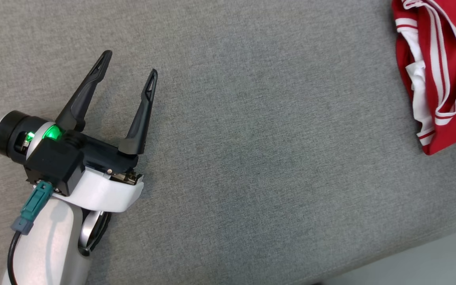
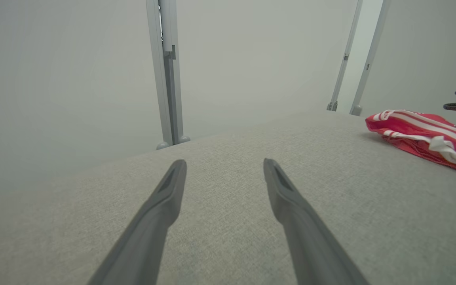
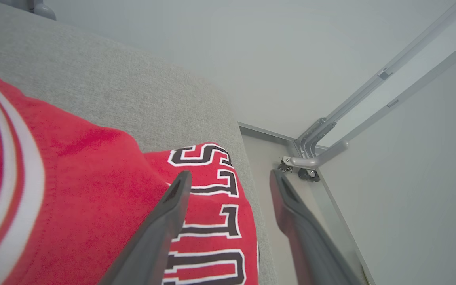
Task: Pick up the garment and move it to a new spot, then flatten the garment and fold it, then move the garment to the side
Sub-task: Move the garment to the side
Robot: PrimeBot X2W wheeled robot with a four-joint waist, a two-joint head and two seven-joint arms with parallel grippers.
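Garment (image 1: pixel 445 75) lies folded near the right edge of the grey padded surface (image 1: pixel 251 158); right gripper (image 3: pixel 230 174) hangs over its lettered corner, fingers apart, gripping nothing. Left gripper (image 1: pixel 130 62) rests well apart from it, fingers spread wide.

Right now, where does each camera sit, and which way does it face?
Head view: on the head, facing down at grey cushion; open left gripper shows.
Left wrist view: on left wrist, along its fingers across the cushion.
Right wrist view: on right wrist, over red garment; open right gripper shows.
Shared: garment, in all three.
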